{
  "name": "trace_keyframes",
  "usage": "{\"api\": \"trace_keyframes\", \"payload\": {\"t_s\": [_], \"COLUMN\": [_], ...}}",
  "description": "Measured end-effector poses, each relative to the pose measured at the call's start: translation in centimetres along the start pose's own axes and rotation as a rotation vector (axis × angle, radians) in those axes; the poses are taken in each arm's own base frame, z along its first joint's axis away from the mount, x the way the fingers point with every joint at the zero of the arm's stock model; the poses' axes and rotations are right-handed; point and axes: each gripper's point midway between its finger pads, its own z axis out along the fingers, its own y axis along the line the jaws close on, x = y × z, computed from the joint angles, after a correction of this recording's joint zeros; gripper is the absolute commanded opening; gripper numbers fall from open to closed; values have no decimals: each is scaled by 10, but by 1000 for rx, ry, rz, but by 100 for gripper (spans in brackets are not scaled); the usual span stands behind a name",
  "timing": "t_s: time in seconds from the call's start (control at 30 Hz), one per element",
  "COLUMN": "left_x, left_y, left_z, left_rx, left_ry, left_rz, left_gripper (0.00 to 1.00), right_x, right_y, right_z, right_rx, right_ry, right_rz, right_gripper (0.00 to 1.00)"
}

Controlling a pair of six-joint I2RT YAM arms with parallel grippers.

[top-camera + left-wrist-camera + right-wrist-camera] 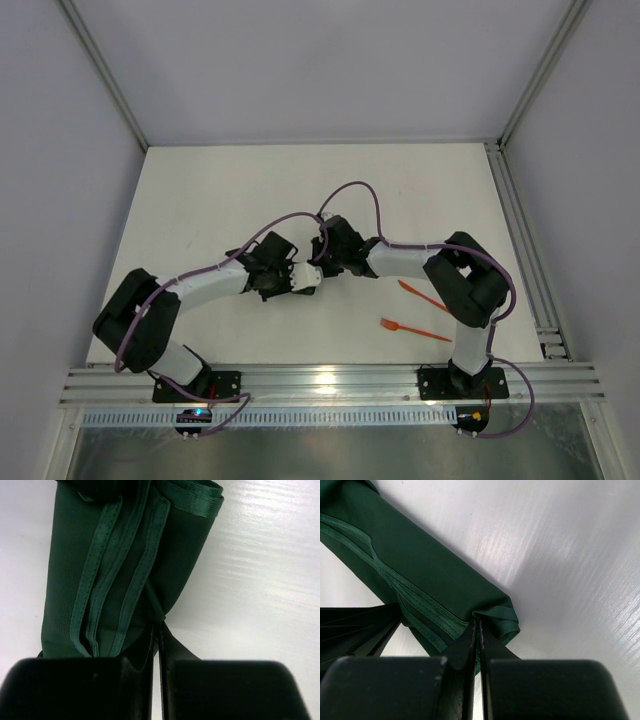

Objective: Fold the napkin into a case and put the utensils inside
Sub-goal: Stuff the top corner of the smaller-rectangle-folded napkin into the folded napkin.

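Pinching folded green napkin (130, 570) w/ L pincer (157, 632) & R pincer (477, 625).

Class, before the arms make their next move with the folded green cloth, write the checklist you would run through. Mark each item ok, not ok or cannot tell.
1. Left fingers shut on the dark green folded cloth napkin: ok.
2. Right fingers pinched shut on the napkin's end: ok.
3. Napkin folded to a narrow oblong with its hems layered: ok.
4. Open mouth for loading in view: cannot tell.
5. Two thin orange plastic utensils inside the napkin: not ok. Both lie on the white table beside the right arm.
6. Napkin visible from overhead: not ok. The arms cover it.
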Motion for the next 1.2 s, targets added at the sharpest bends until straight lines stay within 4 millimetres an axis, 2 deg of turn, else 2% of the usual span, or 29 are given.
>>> {"api": "trace_keyframes", "payload": {"t_s": [0.4,0.6,1.07,1.17,1.2], "left_x": [-8,-16,-27,-27,-28], "left_y": [6,4,-3,-3,-3], "left_z": [5,7,8,8,8], "left_rx": [-9,0,38,40,40], "left_ry": [-13,-38,-92,-93,-94], "left_rz": [-15,-3,2,2,2], "left_gripper": [0,0,0,4,10], "right_x": [7,17,23,23,23], "right_y": [3,3,-2,-2,-2], "right_z": [-3,-11,-25,-25,-25], "right_rx": [-17,-25,23,22,20], "right_ry": [20,38,77,78,78], "right_rz": [8,34,33,33,34], "right_gripper": [4,4,4,4,4]}}
